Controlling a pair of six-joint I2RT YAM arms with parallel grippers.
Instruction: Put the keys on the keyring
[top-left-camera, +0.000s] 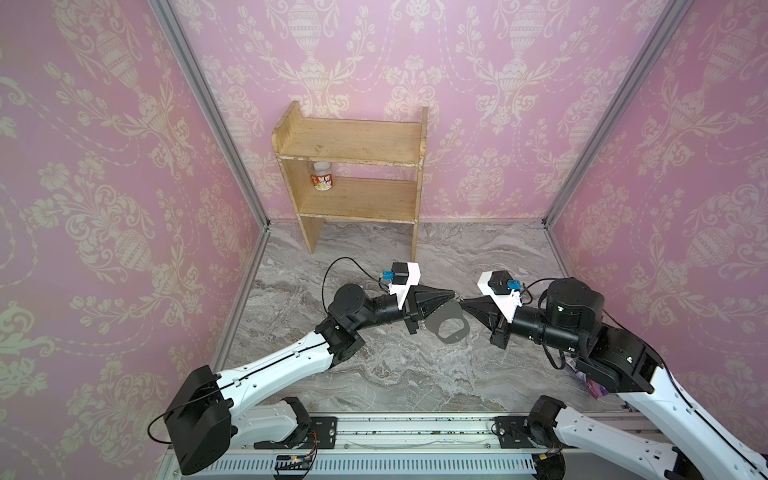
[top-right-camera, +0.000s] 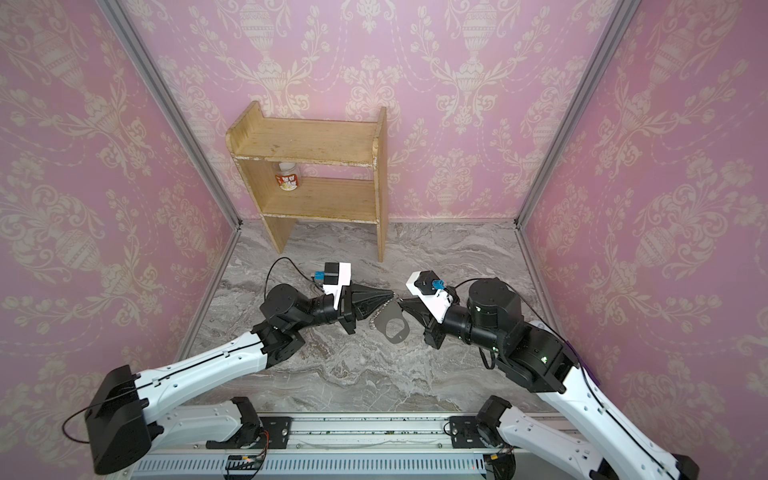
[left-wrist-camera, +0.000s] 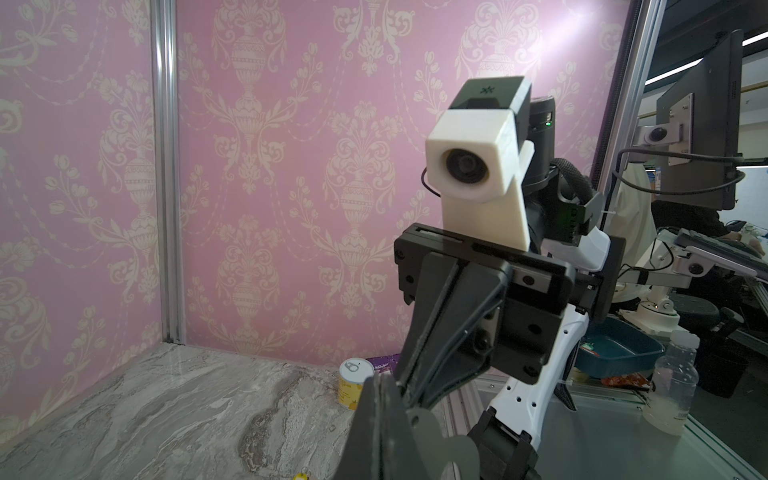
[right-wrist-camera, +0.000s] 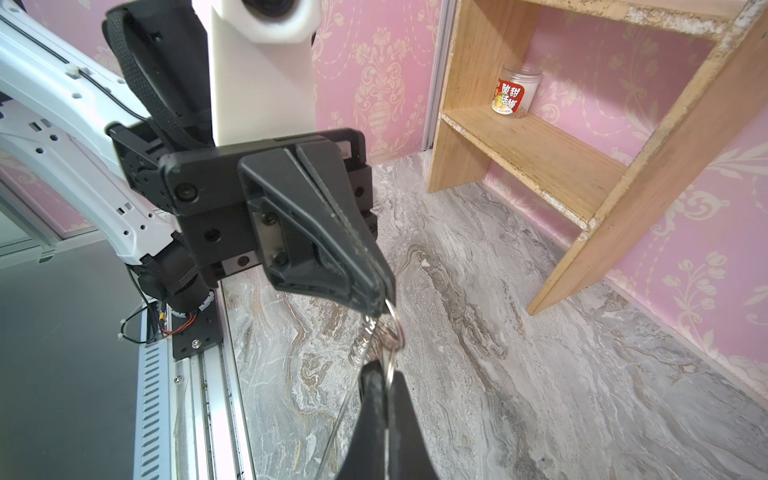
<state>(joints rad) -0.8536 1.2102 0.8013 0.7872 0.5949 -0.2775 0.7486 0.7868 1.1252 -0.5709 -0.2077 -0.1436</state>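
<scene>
The keyring (top-left-camera: 446, 313) is a flat grey plate with a handle slot, held above the marble floor between both arms. In both top views my left gripper (top-left-camera: 452, 294) and right gripper (top-left-camera: 462, 301) meet tip to tip at its upper corner. The left gripper (left-wrist-camera: 380, 376) is shut on a metal ring at the plate's (left-wrist-camera: 438, 448) edge. The right gripper (right-wrist-camera: 385, 368) is shut on one of the metal split rings (right-wrist-camera: 376, 332). One yellow key (left-wrist-camera: 302, 475) lies on the floor below the left gripper. The black key is out of view.
A wooden shelf (top-left-camera: 349, 166) stands against the back wall with a small jar (top-left-camera: 322, 176) on its lower board. A yellow can (left-wrist-camera: 353, 384) and a purple packet (left-wrist-camera: 382, 361) sit by the right wall. A metal rail (top-left-camera: 415, 432) runs along the front.
</scene>
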